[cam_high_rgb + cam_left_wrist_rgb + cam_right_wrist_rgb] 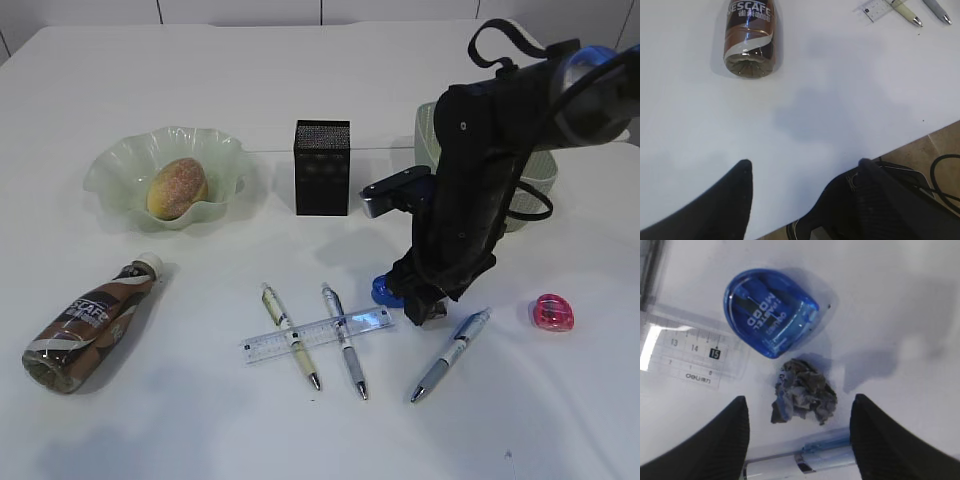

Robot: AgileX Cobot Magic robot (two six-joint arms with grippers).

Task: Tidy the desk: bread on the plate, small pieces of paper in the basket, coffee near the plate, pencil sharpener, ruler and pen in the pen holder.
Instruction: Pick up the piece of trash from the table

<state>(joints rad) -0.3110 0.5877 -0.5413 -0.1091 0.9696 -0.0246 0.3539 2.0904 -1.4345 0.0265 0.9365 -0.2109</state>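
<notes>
The bread [177, 187] lies in the ruffled glass plate [120, 165] at the left. The coffee [90, 325] [749, 37] lies on its side on the desk [200, 430]. The black pen holder [322, 167] stands mid-desk, and the basket [432, 130] is half hidden behind my right arm. The ruler [318, 335] [685, 357] lies across two pens [291, 335] [344, 340]. My right gripper [425, 308] [799, 399] is open, low over a crumpled paper piece [802, 392], beside the blue pencil sharpener [384, 290] [770, 312] and a blue pen [450, 355] [805, 462]. My left gripper [805, 164] is open and empty.
A pink pencil sharpener [553, 313] sits at the right. In the left wrist view the desk's front edge [900, 142] runs close under the left gripper, with cables [945, 175] on the floor beyond it.
</notes>
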